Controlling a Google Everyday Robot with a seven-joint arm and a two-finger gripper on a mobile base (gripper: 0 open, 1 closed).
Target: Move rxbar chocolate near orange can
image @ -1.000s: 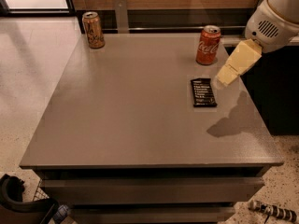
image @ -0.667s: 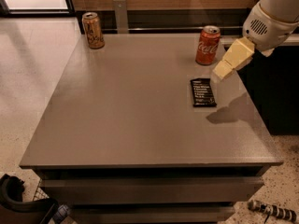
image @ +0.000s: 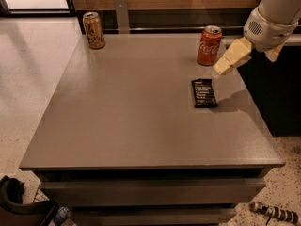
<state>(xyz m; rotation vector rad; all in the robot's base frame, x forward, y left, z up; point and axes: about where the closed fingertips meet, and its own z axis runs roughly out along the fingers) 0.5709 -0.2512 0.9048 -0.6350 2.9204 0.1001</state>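
Observation:
The rxbar chocolate (image: 204, 93), a flat black bar with white text, lies on the right side of the grey table (image: 127, 107). The orange can (image: 93, 30) stands upright at the table's far left corner, far from the bar. My gripper (image: 247, 64) hangs above the table's right edge, up and to the right of the bar. Its cream fingers (image: 230, 58) are spread apart and hold nothing. It touches neither the bar nor a can.
A red Coca-Cola can (image: 209, 45) stands upright just behind the bar, close to the left finger. A wooden wall with a dark ledge (image: 164, 18) runs behind the table. A dark cabinet (image: 277, 93) stands to the right. Speckled floor lies on the left.
My gripper has come down a little and moved back toward the red can. The bar and both cans have not moved.

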